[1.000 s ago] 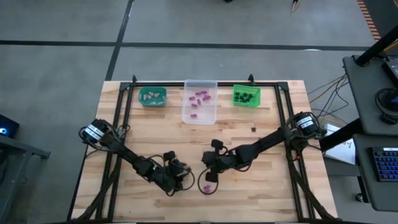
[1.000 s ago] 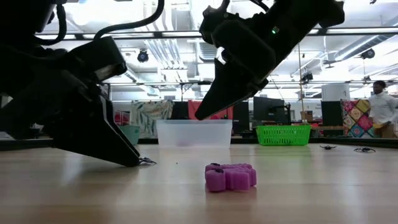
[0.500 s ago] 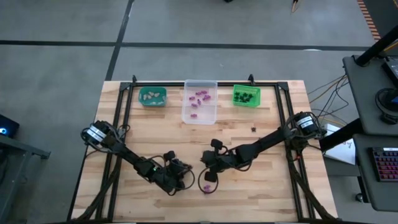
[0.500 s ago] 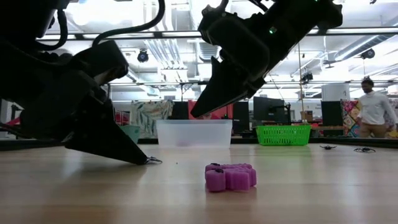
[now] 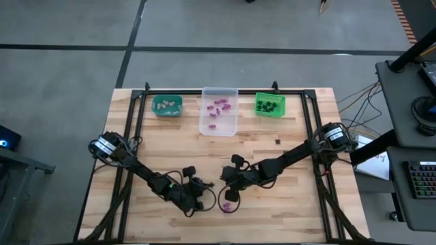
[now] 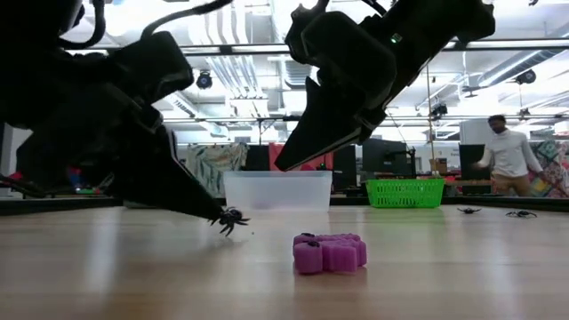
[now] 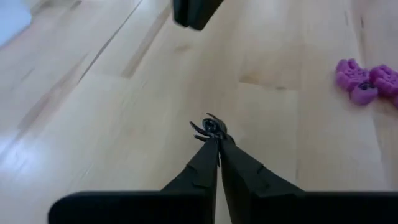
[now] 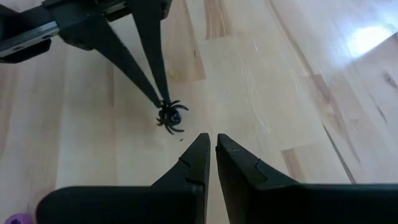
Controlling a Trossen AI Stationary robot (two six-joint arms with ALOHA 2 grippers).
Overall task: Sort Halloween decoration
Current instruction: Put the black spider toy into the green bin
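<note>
A tiny black spider trinket (image 7: pixel 210 127) sits at the tip of my left gripper (image 7: pixel 218 144), which is shut on it near the table's front middle (image 5: pixel 206 197). In the low view the spider (image 6: pixel 229 219) hangs just above the wood. A purple trinket (image 6: pixel 330 252) lies on the table just to its right (image 5: pixel 225 205). My right gripper (image 8: pixel 211 144) hovers shut above and beyond the spider (image 8: pixel 169 117), with nothing between its fingers. My left gripper pinches the spider's body (image 7: pixel 211 132) between its two fingers, at their very free ends only. The fingers (image 6: pixel 191 200) slant down from the table's left. The spider hangs at the tips, just clear of the table, with its legs spread.
Along the far edge stand a teal bin (image 5: pixel 167 105) with pale pieces, a clear bin (image 5: pixel 219 111) with purple pieces and a green bin (image 5: pixel 270 105) with black pieces. More black spiders (image 6: pixel 468 211) lie on the table at the right. A person (image 6: pixel 508 158) moves in the room behind.
My left gripper has shut on the black spider, which lay on the table at its tips, and has raised it slightly off the wood. My right gripper has stayed where it was. The person behind has walked to the left.
</note>
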